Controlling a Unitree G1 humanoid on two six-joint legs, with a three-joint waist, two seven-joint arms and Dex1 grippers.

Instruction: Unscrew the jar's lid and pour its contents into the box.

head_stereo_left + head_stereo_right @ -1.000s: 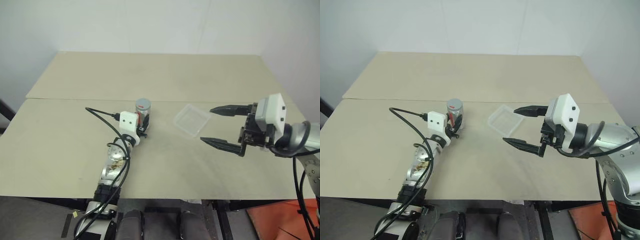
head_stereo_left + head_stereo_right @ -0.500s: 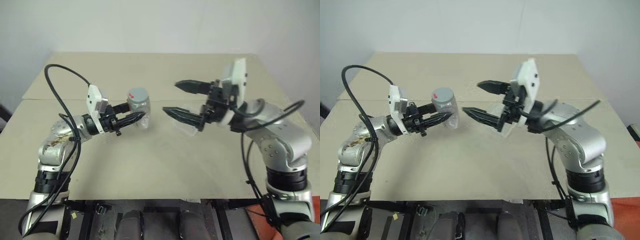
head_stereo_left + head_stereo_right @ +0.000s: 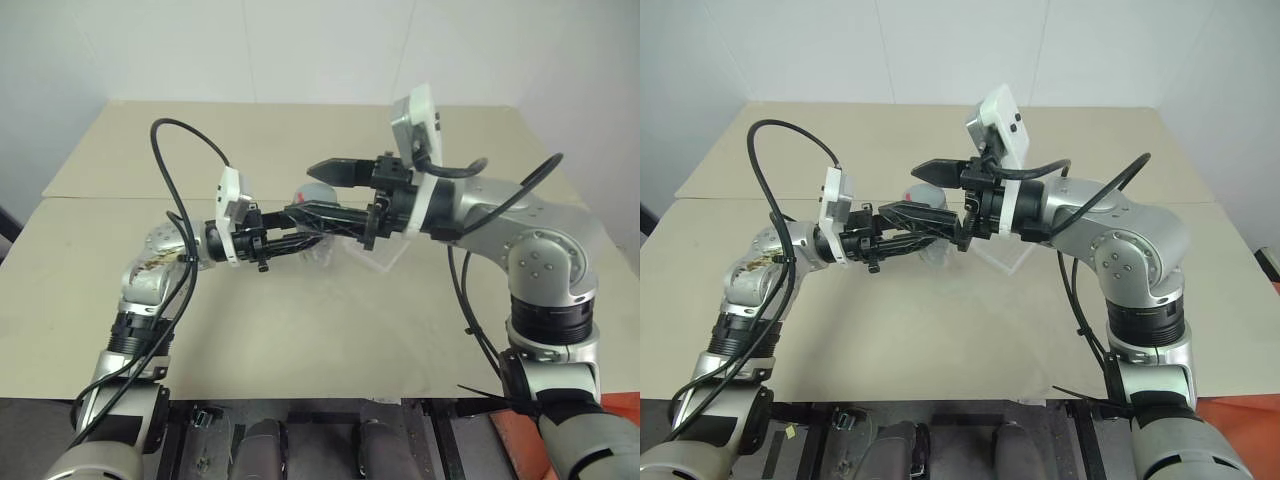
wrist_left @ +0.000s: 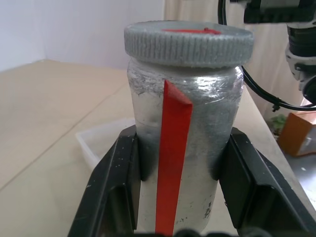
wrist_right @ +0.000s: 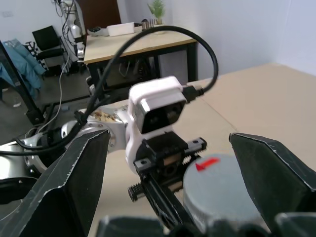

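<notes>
The left claw [image 4: 175, 197] is clenched on the jar [image 4: 185, 148], one black finger [image 4: 111, 187] pressed to each side of the silvery body, with the red strip of the label running up between them. The jar stands upright in that grip, lifted off the counter [image 3: 300, 330]. The lid [image 4: 188, 43] is on the jar, above the fingers, its ribbed grey edge and red mark in plain sight.

The right claw [image 3: 310, 188] is released, spread wide, and comes at the jar from the opposite side, pointing toward the left claw. In the right wrist view its two fingers [image 5: 276, 173] stand one on each side of the lid [image 5: 217, 190], apart from it; the lid sits between them, near their tips, red mark up. In the head view one right finger reaches over the lid and the other lies along the left claw's fingers, so the two claws overlap around the jar.

The box [image 3: 385, 258] sits on the counter just under and behind the right claw, partly hidden by it; past the jar a corner of it shows [image 4: 98, 140]. The jar's contents cannot be made out.
</notes>
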